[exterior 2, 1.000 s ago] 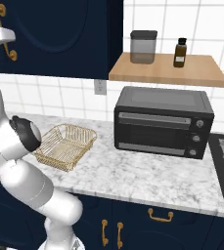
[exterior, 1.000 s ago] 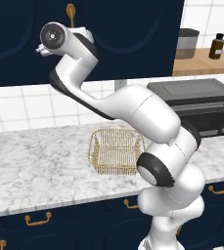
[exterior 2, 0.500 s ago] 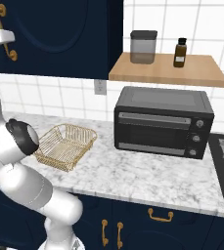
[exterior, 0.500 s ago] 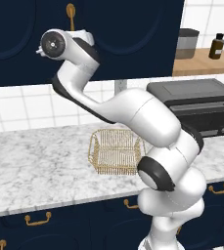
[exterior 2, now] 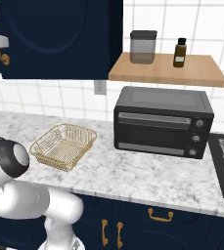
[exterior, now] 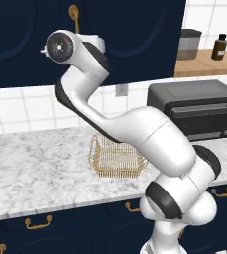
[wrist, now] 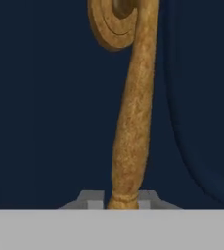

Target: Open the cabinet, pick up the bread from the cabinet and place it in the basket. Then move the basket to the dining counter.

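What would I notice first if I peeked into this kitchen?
You'd spot the big white robot arm reaching up to the dark blue cabinet, its gripper closed on the long brass handle. Below, a shiny gold wire basket sits on the marble worktop, left of the black toaster oven.

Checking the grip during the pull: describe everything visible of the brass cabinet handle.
The handle is a long, slim brass bar with a mottled golden surface, running vertically down the slightly open navy cabinet door. Its upper end curves into a round, ringed brass mount. The bar swells slightly toward the lower part, where the end effector is shut on it, one grey finger on each side. From the right base view, the white hand meets the handle at the door's left edge.
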